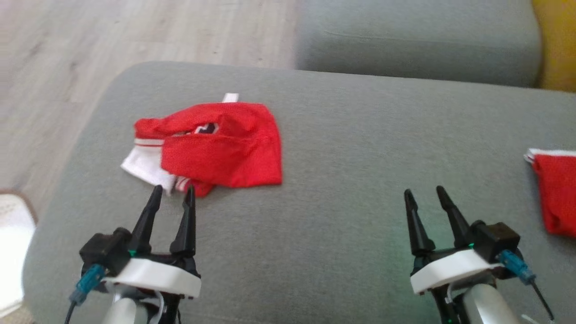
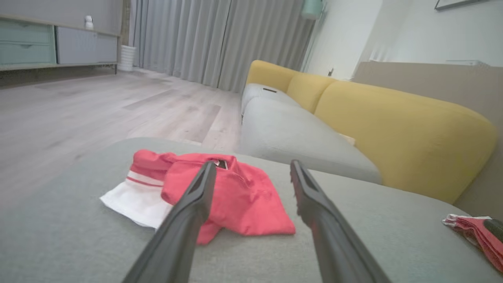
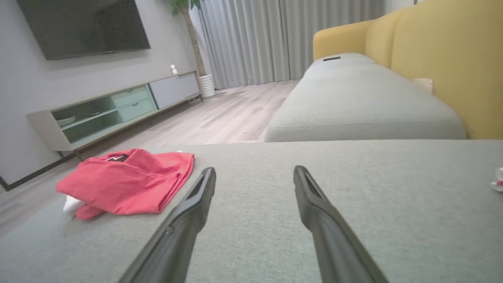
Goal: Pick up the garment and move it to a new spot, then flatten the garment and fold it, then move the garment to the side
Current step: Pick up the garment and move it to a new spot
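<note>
Both claws sit nearest, low over the near edge of the cushion (image 1: 337,135). The left gripper (image 1: 173,191) has its fingers spread and empty, tips just short of the garment's near hem; whether they brush the cloth I cannot tell. The right gripper (image 1: 424,192) is likewise spread and empty, over bare fabric toward the right side.

That grey cushion carries everything. The garment (image 1: 225,148), red with white trim, lies crumpled and half doubled over near the cushion's left edge, toward the far left corner. A second red piece (image 1: 558,193) lies at the right edge, well apart, and looks folded.

Judging by this, the first step is in hand: the pick-up is not yet made. The next move calls for the left claw to ease forward and down and pinch a thick fold, then carry it toward the bare middle.

Off the cushion, a low cabinet (image 3: 118,114) has open compartments whose contents are too small to tell, and a white pot (image 3: 207,85) holds a plant (image 3: 180,6).
</note>
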Controlling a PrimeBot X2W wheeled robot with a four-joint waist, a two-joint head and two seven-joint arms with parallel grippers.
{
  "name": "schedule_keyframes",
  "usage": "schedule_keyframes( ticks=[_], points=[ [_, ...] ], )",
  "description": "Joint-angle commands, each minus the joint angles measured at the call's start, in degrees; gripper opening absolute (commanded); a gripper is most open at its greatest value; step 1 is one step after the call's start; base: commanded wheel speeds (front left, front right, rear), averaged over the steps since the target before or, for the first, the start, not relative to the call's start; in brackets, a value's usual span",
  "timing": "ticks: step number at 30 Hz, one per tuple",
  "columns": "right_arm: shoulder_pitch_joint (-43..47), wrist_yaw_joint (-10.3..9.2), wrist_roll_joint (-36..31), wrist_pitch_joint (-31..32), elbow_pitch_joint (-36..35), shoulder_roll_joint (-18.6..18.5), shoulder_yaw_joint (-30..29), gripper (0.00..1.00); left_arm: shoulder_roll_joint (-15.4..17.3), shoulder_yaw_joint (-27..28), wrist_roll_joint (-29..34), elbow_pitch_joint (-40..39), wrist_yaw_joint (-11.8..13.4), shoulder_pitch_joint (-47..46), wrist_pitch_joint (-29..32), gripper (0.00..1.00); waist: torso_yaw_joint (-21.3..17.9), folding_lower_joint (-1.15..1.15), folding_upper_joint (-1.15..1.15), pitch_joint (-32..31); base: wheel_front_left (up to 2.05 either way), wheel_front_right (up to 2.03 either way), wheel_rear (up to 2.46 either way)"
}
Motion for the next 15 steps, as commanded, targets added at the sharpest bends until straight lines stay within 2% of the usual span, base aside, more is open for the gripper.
schedule_keyframes(
  ticks=[1,8,15],
  points=[
    [-1.30,-0.05,0.53,-0.62,-1.60,-0.01,1.51,1.00,0.23,2.15,0.71,-1.63,0.32,-1.97,-0.31,1.00,2.15,0.00,0.00,-0.53,0.00,0.00,0.00],
    [-1.16,-0.05,1.94,-0.62,-0.77,-0.01,4.05,1.00,0.23,4.51,1.84,-0.34,0.12,-1.74,-0.31,1.00,6.03,0.00,0.00,-1.20,0.00,0.00,0.00],
    [-1.35,-0.05,2.59,-0.62,-0.58,-0.01,5.05,1.00,0.23,6.35,2.59,0.78,-0.26,-2.44,-0.31,1.00,7.12,0.00,0.00,-0.77,0.00,0.00,0.00]
  ],
)
